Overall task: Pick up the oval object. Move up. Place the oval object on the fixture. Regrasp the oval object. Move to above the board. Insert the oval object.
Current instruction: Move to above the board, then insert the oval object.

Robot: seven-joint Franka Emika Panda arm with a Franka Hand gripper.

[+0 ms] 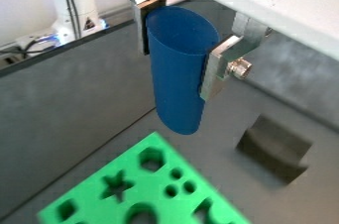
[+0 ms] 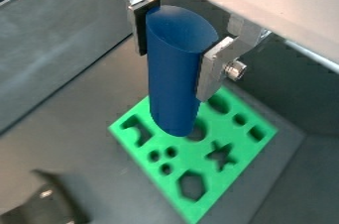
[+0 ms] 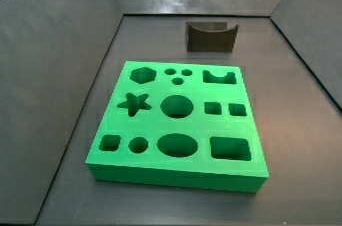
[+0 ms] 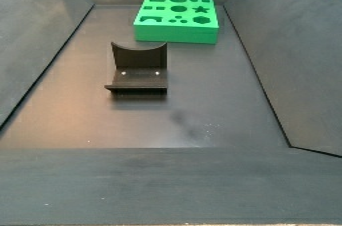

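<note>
My gripper [image 1: 180,38] is shut on the blue oval object [image 1: 179,69]: its silver fingers clamp the peg's upper part from both sides, and the peg hangs upright below them. It shows the same way in both wrist views [image 2: 175,64]. The gripper is high above the floor and does not show in either side view. In a wrist view the peg's lower end hangs over the green board [image 2: 199,144]. The board [image 3: 177,125] lies flat with its shaped holes open. The dark notched fixture [image 3: 211,36] stands beyond the board, empty, and shows in both side views [image 4: 136,69].
Dark grey bin walls slope up around the floor [image 4: 201,120]. White rig parts and cables [image 1: 59,20] stand outside the wall.
</note>
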